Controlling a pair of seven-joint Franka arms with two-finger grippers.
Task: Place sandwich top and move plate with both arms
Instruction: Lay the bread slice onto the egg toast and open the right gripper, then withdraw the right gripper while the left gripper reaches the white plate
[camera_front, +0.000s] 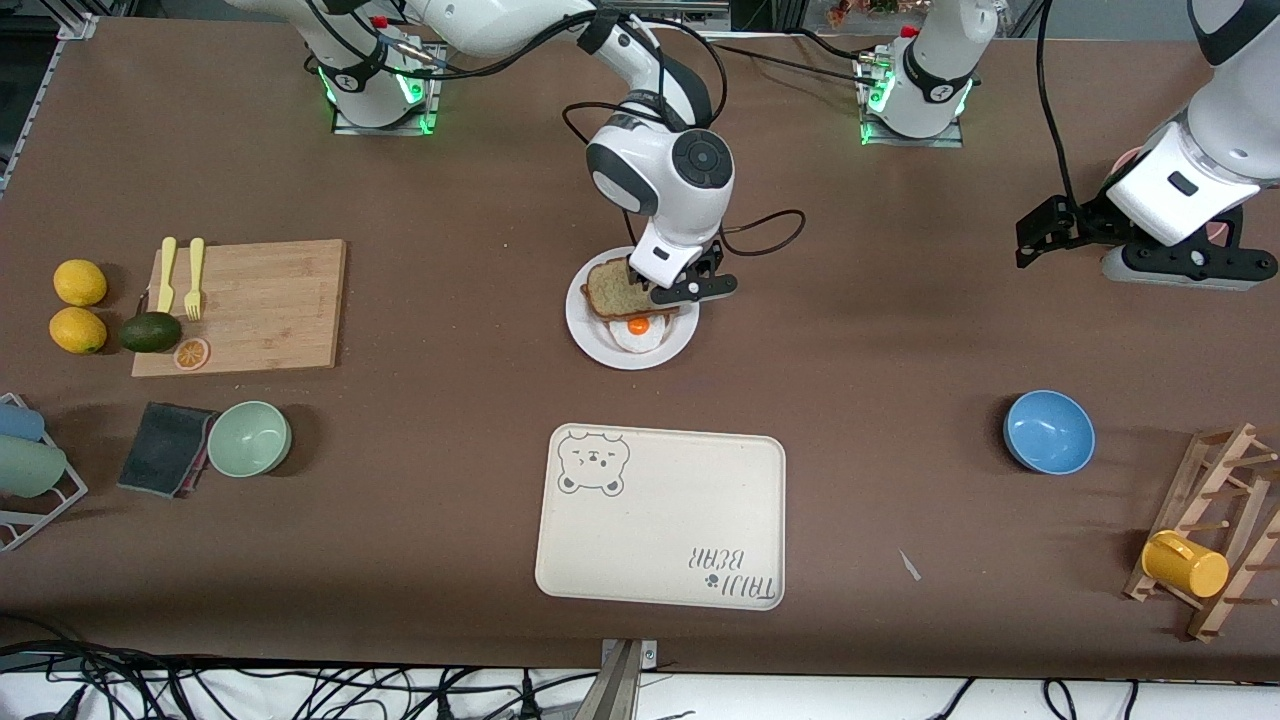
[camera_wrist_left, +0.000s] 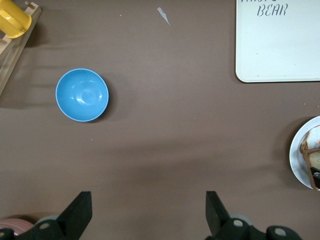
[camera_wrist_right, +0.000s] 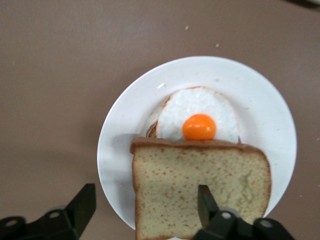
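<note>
Brown matte desk (camera_front: 420, 200). Round white plate (camera_front: 590, 340), smooth and glossy, sits near mid-desk, farther from the front camera than the cream rectangular tray (camera_front: 660, 520) with rounded corners and a bear print. On the plate: a fried egg (camera_front: 640, 335), white with a domed orange yolk, and under it the edge of a darker slice. The bread slice (camera_front: 612, 288), squarish, light tan, porous crumb, thin brown crust, lies tilted over the egg's farther part, leaving the yolk and the nearer white uncovered; it does not sit square on the stack. Right claw (camera_wrist_right: 142, 210) is over the plate at the slice, fingers spread wide, released: in the right wrist view one black finger (camera_wrist_right: 206, 202) shows over the slice's face, the other stands off past the crust, over the plate rim and desk. Whether the finger touches the bread cannot be told. Left claw (camera_wrist_left: 149, 212) hangs over bare desk toward the left arm's end, fingers spread wide, holding nothing; that arm waits. A glossy blue bowl (camera_front: 1048, 432) lies nearer the front camera than it, and a wooden peg rack (camera_front: 1215, 540) with a yellow cup (camera_front: 1185, 565) stands nearer still. Toward the right arm's end: a bamboo board (camera_front: 260, 300) and a pale green bowl (camera_front: 249, 438).
</note>
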